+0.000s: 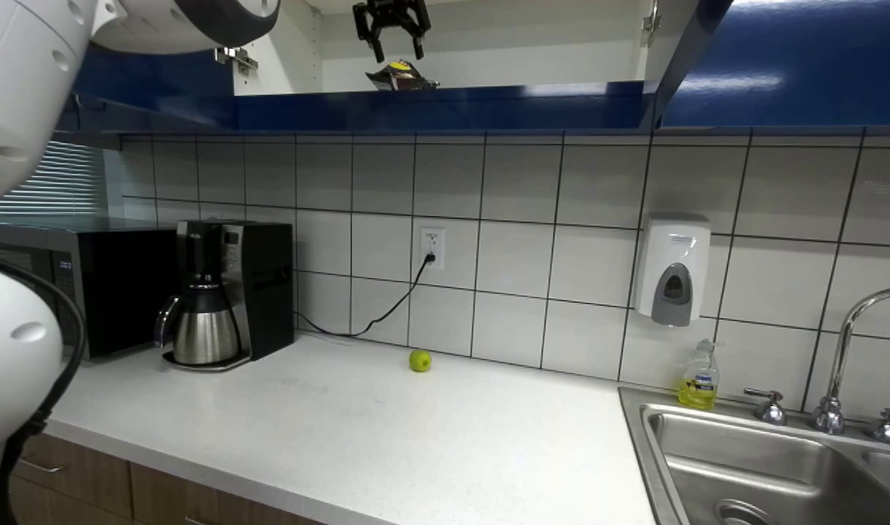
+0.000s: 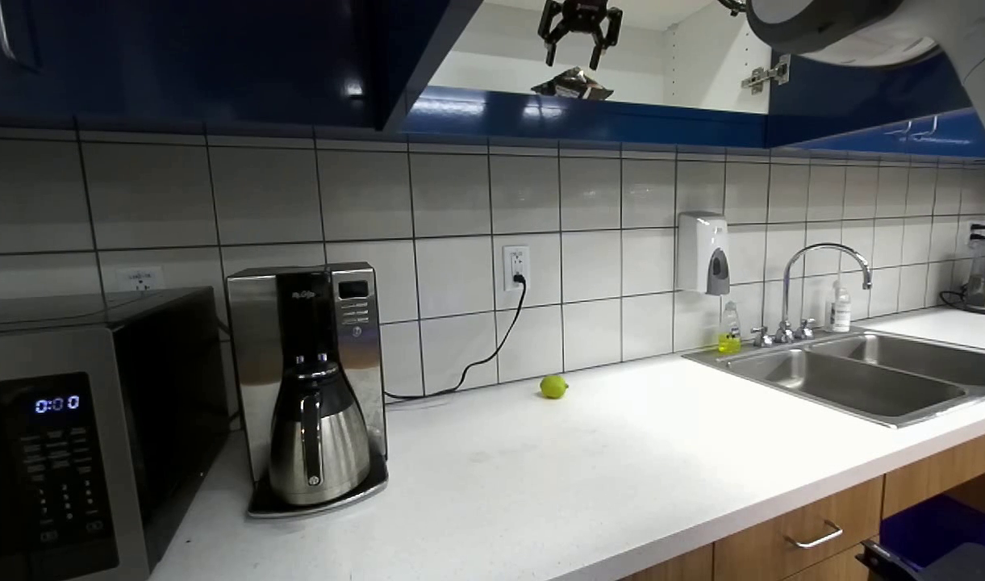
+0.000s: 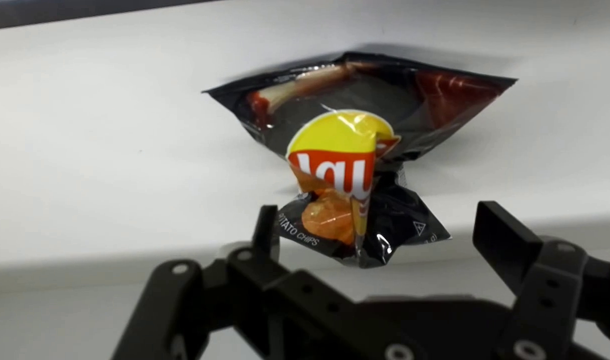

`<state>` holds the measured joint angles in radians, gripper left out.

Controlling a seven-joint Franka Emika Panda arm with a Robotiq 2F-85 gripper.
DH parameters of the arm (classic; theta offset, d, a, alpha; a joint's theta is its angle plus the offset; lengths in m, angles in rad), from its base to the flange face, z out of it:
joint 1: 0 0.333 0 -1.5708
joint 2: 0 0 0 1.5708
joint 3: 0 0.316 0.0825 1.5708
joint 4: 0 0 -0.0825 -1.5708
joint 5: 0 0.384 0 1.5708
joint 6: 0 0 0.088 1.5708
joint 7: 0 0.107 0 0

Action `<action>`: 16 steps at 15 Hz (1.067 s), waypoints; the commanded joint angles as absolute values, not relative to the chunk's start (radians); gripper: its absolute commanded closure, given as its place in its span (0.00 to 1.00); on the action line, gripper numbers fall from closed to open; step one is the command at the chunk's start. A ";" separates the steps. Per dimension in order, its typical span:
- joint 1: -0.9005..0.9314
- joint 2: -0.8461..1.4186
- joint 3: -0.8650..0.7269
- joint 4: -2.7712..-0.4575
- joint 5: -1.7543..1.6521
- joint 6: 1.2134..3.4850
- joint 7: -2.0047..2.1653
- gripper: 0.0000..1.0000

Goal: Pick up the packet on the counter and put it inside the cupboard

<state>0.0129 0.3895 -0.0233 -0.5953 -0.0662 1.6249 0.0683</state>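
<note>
Two fingers (image 3: 504, 245) hang spread above the packet (image 3: 357, 150), its logo (image 3: 332, 150) partly folded from sight

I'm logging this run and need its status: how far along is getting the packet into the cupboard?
Done: the packet lies inside the cupboard, as both exterior views show. In hand: nothing is gripped; the gripper hangs open above the packet. Left: probably only drawing the arm clear, since the gripper is at the cupboard's opening.
</note>
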 commanded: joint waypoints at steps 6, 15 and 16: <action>0.028 0.279 -0.024 -0.626 -0.070 1.575 0.079 0.00; 0.014 0.110 -0.021 -0.737 -0.045 1.506 0.053 0.00; 0.015 0.083 -0.022 -0.769 -0.044 1.509 0.052 0.00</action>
<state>0.0236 0.1800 -0.0233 -0.6485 -0.0623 1.5182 0.0667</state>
